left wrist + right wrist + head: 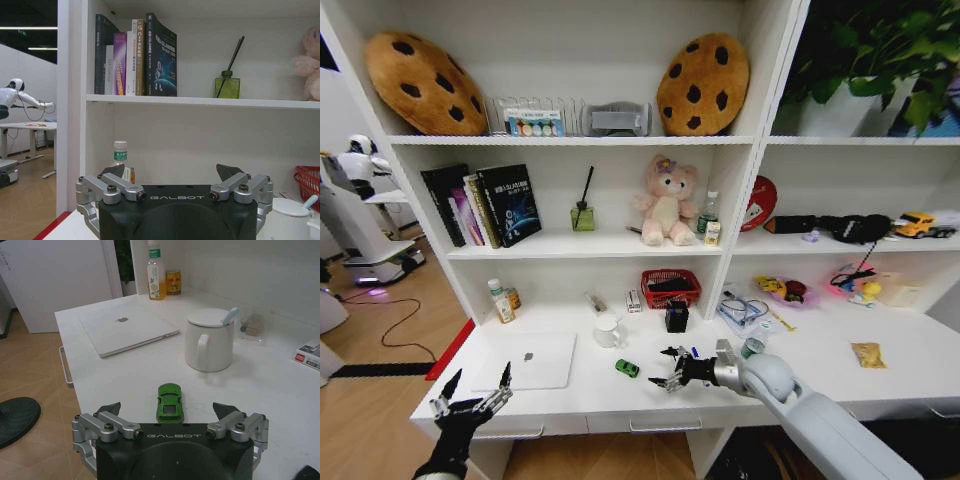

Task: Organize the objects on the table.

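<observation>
A tiny green toy car (627, 368) sits on the white table (820, 375) near the front edge. My right gripper (662, 368) hovers just right of it, open and pointed at it. In the right wrist view the car (170, 402) lies just ahead of the open gripper (167, 407), centred between its fingers and apart from them. A slim silver laptop (525, 362) lies closed to the left, also laptop (129, 328). A green-topped can (751, 347) stands behind the right wrist. My left gripper (478, 385) is open and empty at the table's front left corner.
A white lidded mug (607, 330), a black box (677, 316) and a red basket (670, 287) stand behind the car. Bottles (501, 300) stand at the back left. Cables and toys clutter the right side. Shelves rise above with books (135, 57) and a pink bear (667, 200).
</observation>
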You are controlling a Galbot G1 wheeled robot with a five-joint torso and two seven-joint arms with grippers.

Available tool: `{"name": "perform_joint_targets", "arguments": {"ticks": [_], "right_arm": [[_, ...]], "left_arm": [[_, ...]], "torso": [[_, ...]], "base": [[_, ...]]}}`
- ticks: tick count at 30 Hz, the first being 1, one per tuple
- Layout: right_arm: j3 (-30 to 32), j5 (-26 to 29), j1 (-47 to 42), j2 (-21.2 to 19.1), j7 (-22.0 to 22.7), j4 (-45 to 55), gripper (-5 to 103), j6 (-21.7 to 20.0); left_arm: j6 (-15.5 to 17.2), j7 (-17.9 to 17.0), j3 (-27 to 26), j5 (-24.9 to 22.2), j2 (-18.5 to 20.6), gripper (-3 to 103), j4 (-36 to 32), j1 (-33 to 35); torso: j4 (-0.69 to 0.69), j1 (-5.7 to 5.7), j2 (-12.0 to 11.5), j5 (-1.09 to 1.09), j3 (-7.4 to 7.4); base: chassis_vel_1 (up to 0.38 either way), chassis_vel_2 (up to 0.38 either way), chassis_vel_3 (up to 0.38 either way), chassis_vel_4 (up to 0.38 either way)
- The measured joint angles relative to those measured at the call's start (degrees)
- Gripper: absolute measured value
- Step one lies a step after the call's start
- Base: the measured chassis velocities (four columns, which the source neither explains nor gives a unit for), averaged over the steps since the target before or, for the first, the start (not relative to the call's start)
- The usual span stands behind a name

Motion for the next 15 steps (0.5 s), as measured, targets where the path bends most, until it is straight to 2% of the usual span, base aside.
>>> {"name": "perform_joint_targets", "arguments": {"ticks": [3,11,14,15], "right_arm": [[-4.26,-0.59,3.69,1.82,-0.38,-3.43,100,-0.01],[-10.17,-1.33,10.84,4.22,-0.37,-9.64,101,0.12],[-11.43,-1.51,12.3,4.91,-0.28,-10.91,96,0.17],[-12.1,-1.6,12.98,5.19,-0.21,-11.44,91,0.2]], "left_arm": [[0.0,0.01,0.01,0.0,0.0,100,0.0,0.0],[0.0,0.02,0.0,0.0,0.0,100,0.0,0.0],[0.0,0.03,0.01,0.0,0.0,100,0.0,0.0],[0.0,0.03,0.0,0.0,0.0,100,0.0,0.0]], "torso": [[0.0,0.0,0.0,0.0,0.0],[0.0,0.0,0.0,-0.02,-0.01],[0.0,0.0,0.0,0.0,0.0],[0.0,0.0,0.0,0.0,0.0]], "base": [[0.0,0.0,0.0,0.0],[0.0,0.0,0.0,0.0],[0.0,0.0,0.0,0.0],[0.0,0.0,0.0,0.0]]}}
